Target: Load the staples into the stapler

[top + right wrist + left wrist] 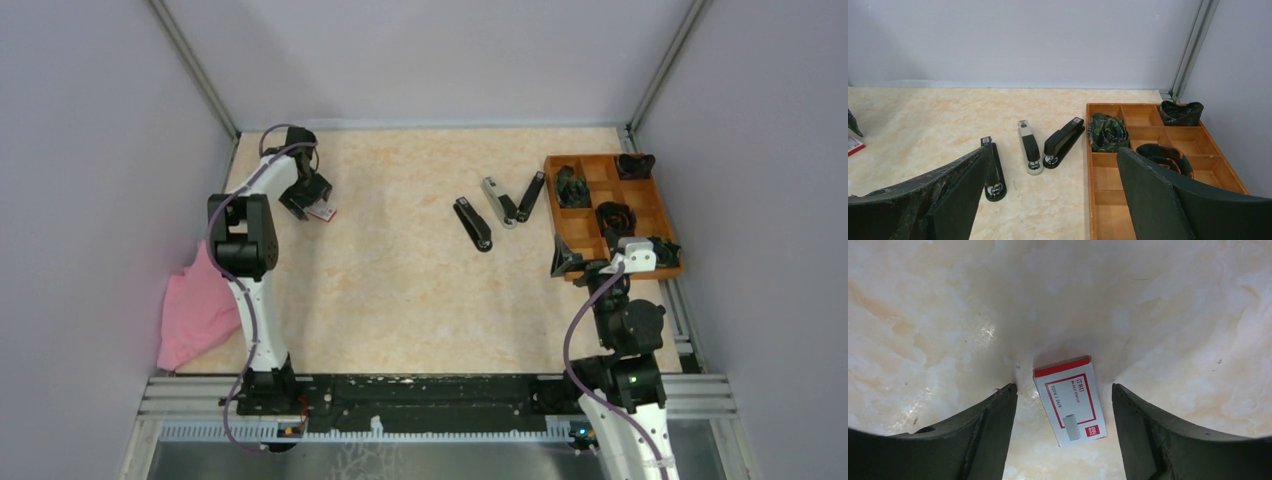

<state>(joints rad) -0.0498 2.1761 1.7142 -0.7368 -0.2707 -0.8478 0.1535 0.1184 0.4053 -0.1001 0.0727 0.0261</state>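
The staples themselves are hidden. A small red-and-white box lies flat on the table between the fingers of my left gripper, which is open with a gap on each side of the box. From above, this gripper hovers at the far left over the box. Three staplers lie closed in the middle of the table: a black one, a grey-white one and another black one. My right gripper stands open and empty near the tray's front corner, apart from the staplers.
An orange wooden tray with compartments holding dark rolled items sits at the right. A pink cloth lies at the left edge beside the left arm. Grey walls enclose the table on three sides.
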